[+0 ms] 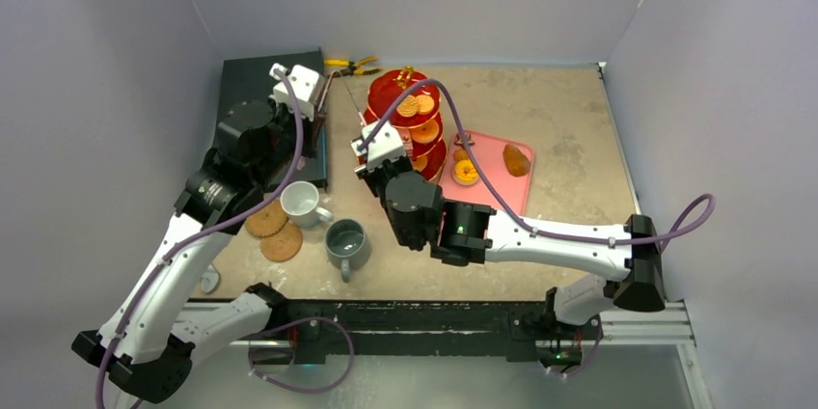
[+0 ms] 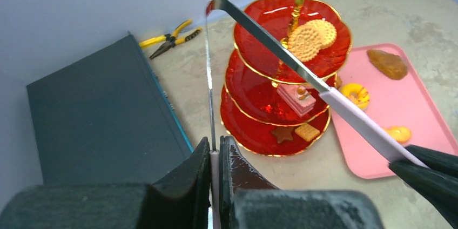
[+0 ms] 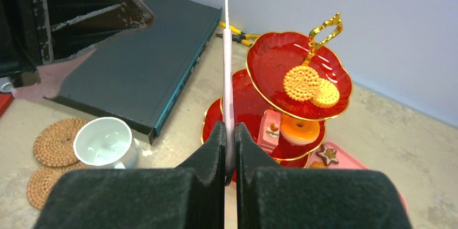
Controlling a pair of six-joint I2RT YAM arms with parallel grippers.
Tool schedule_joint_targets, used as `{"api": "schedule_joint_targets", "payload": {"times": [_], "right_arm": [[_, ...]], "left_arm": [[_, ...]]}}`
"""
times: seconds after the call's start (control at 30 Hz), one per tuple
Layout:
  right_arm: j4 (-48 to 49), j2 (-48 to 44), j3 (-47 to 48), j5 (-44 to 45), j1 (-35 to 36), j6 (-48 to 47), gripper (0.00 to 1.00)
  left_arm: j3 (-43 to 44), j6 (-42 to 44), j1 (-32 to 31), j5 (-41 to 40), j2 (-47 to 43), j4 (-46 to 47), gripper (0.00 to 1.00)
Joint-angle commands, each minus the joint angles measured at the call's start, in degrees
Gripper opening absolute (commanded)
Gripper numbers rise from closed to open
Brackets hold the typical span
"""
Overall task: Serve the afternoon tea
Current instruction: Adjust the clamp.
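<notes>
Clamps tongs [image 2: 362,122] from both ends: left fingers [image 2: 189,177] tight on one leg, right fingers [image 3: 210,156] on the other. Faces red stand [image 2: 264,21] just ahead; slab [image 2: 97,115] left of fingers, pink tray [image 2: 410,99] right.

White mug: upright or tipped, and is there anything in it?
Upright and empty: the white mug stands mouth up, and the right wrist view looks into a bare white inside.
</notes>
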Motion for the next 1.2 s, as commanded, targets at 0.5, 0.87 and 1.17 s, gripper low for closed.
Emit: {"api": "schedule_joint_targets", "payload": {"times": [0.5, 0.87, 1.17], "right_arm": [[6.20, -14.02, -10.60, -2.68, -2.15, 6.74, 0.00], [22.90, -9.33, -9.67, 0.16, -5.13, -1.76, 0.00], [45.65, -16.08, -20.46, -6.03, -9.01, -6.42, 0.00]], "left_arm": [[-1.57, 19.52, -0.10, -3.56, -3.67, 7.72, 0.00], [7.50, -3.10, -0.10, 30.90, -0.19, -7.63, 0.90], [11.33, -10.47, -0.06, 41.74, -1.56, -7.28, 0.93]]}}
